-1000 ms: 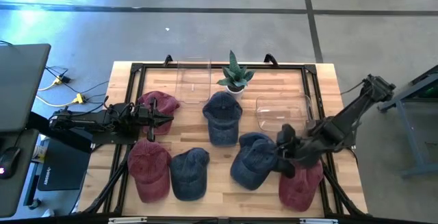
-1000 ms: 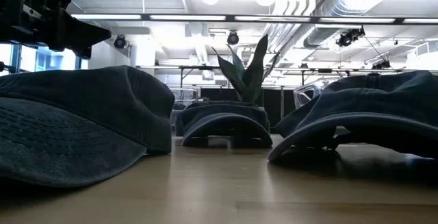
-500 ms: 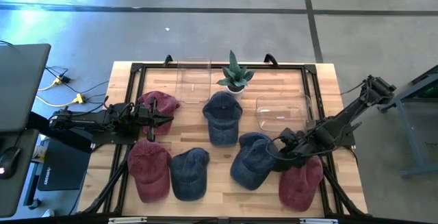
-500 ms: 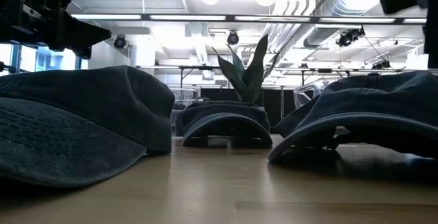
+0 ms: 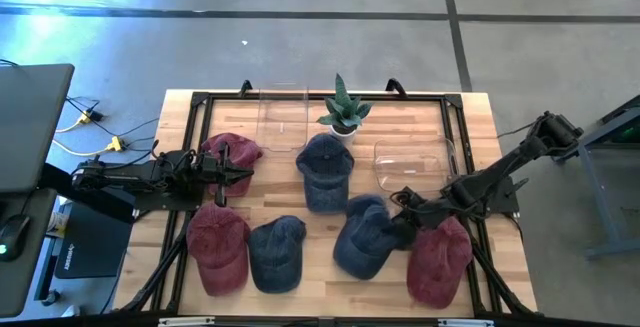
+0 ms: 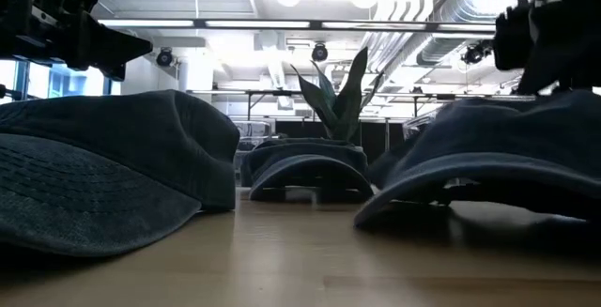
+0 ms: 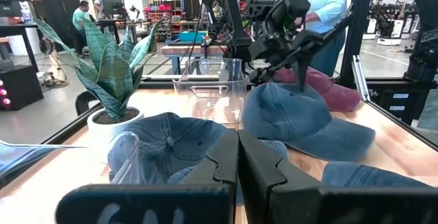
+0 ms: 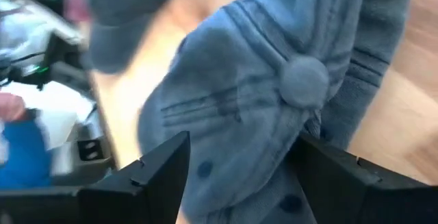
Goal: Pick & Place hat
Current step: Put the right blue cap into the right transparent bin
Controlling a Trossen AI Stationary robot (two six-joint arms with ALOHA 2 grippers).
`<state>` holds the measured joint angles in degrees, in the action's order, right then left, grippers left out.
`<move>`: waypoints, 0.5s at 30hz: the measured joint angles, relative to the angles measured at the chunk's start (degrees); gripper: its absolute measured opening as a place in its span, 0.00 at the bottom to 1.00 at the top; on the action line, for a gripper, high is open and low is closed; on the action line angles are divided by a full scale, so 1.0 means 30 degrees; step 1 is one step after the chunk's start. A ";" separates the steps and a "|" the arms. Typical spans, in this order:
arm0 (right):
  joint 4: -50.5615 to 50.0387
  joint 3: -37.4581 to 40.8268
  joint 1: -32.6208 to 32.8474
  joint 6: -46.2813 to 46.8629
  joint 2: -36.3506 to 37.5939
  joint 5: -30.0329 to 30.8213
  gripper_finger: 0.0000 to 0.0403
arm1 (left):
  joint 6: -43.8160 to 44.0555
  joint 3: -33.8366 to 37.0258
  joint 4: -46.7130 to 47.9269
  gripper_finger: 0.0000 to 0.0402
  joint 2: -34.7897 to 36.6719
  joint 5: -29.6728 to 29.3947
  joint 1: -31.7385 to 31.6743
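Observation:
Several hats lie brim-down on the wooden table. A blue hat (image 5: 360, 242) lies at the near right, and my right gripper (image 5: 400, 207) stands open over its crown (image 8: 226, 94). In the low view this gripper (image 6: 549, 25) shows just above the hat (image 6: 498, 147). A red hat (image 5: 438, 259) lies right beside it. My left gripper (image 5: 245, 174) is shut and hangs level above the table's left part, next to another red hat (image 5: 232, 150). Its shut fingers (image 7: 238, 162) hold nothing. My right gripper straddles the blue hat's crown with open fingers (image 8: 161, 172), one on each side, close to the top button (image 8: 303, 80). It comes slanting down from the table's right. The hat rests on the table by its brim and rim.
A third red hat (image 5: 218, 247) and a blue hat (image 5: 277, 252) lie at the near left, another blue hat (image 5: 325, 170) in the middle. A potted plant (image 5: 343, 110) and a clear container (image 5: 283, 115) stand at the far edge, a second clear container (image 5: 413, 162) at the right.
My right gripper has opened, come down and gone toward the table's left onto the blue hat. The hat has slid a little toward the table's left.

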<state>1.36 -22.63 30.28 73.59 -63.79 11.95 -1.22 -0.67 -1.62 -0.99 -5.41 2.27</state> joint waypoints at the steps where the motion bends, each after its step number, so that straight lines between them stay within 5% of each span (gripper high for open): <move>1: 0.0140 -0.0128 0.0000 -0.0455 0.0000 -0.0075 0.59 | -0.0003 -0.0006 0.0002 0.00 0.0000 0.0006 -0.0002; 15: 0.0160 -0.2599 0.0000 -0.4436 -0.0389 -0.0043 0.02 | 0.0003 -0.0007 -0.3384 0.00 0.0000 0.2039 0.0005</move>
<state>1.84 -30.43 30.28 60.29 -64.96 11.82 -1.21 -0.69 -11.78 -0.99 0.71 2.28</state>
